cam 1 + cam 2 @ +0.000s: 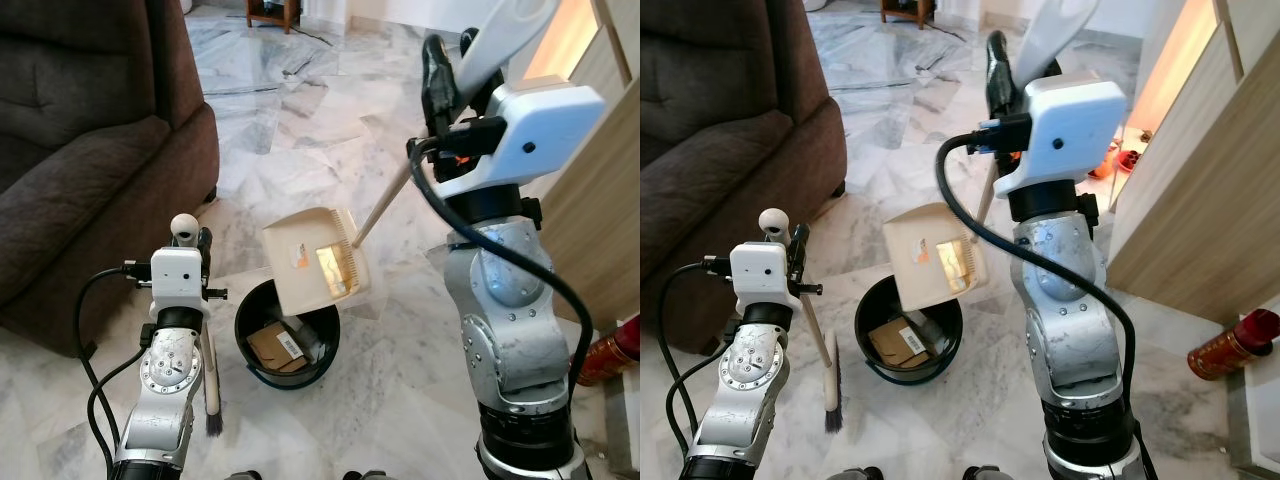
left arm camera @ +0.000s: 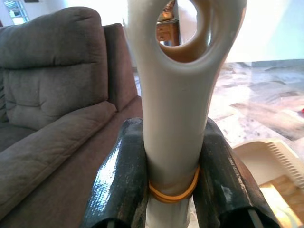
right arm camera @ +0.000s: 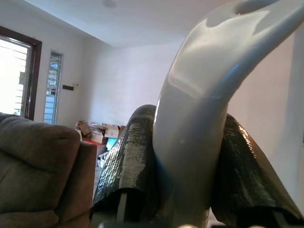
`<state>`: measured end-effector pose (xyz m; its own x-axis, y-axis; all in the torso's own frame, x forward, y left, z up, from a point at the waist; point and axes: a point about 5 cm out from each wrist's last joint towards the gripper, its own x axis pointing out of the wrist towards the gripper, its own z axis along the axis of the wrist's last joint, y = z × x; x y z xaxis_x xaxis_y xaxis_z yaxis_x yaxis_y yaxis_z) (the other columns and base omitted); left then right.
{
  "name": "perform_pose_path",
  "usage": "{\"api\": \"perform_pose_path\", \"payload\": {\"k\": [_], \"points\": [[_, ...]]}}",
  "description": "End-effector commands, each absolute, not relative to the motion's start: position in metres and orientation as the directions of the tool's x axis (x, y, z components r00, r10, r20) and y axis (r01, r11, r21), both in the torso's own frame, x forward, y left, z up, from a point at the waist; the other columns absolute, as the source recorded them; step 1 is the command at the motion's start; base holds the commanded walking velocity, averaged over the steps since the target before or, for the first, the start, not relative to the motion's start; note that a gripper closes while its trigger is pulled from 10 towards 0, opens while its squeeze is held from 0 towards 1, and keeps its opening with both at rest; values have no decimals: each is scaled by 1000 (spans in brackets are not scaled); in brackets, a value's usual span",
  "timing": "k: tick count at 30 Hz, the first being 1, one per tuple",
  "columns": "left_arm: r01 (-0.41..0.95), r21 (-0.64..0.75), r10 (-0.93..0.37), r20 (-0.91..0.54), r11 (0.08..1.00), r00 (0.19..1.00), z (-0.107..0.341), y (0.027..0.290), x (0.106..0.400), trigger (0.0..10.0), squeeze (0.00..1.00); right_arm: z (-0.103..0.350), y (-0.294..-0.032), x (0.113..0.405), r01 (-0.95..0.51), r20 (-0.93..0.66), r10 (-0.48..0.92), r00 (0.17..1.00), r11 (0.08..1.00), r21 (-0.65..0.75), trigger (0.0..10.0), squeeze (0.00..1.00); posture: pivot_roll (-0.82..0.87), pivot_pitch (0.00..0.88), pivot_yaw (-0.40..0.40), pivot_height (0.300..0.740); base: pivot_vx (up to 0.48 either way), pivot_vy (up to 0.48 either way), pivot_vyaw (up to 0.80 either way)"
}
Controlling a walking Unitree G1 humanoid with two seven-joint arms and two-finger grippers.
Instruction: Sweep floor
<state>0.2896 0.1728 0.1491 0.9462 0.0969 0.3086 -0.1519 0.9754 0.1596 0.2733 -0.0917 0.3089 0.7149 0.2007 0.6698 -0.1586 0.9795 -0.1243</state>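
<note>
My left gripper [image 1: 200, 243] is shut on the cream broom handle [image 2: 175, 95], just under its ring-shaped end. The broom stands nearly upright, and its dark bristles [image 1: 212, 405] rest on the marble floor beside the black bin [image 1: 250, 315]. Up high, my right gripper [image 1: 450, 55] is shut on the white grip of the dustpan's long handle [image 3: 199, 109]. The thin stick [image 1: 385, 205] runs down to the cream dustpan [image 1: 300, 255], which hangs tilted over the bin's far rim. Cardboard scraps [image 1: 275, 348] lie inside the bin.
A brown sofa [image 1: 80, 150] fills the left side, close to my left arm. A wooden cabinet [image 1: 600, 200] stands on the right, with a red canister [image 1: 1230, 345] lying at its foot. Marble floor [image 1: 300, 130] stretches ahead towards a wooden furniture piece [image 1: 270, 12].
</note>
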Motion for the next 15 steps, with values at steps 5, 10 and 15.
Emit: {"api": "perform_pose_path", "payload": {"k": [5, 10, 15], "points": [[-152, 184, 79, 352, 971, 933, 156, 172, 288, 10000, 0, 312, -72, 251, -234, 729, 341, 593, 940, -249, 10000, 0, 66, 174, -23, 740, 0, 0, 0], [-154, 184, 81, 352, 971, 932, 156, 172, 288, 10000, 0, 303, -57, 240, -271, 715, 433, 550, 902, -337, 10000, 0, 67, 177, -23, 740, 0, 0, 0], [-153, 186, 80, 351, 971, 933, 156, 172, 288, 10000, 0, 299, -49, 233, -298, 705, 479, 523, 878, -375, 10000, 0, 66, 180, -22, 740, 0, 0, 0]]}}
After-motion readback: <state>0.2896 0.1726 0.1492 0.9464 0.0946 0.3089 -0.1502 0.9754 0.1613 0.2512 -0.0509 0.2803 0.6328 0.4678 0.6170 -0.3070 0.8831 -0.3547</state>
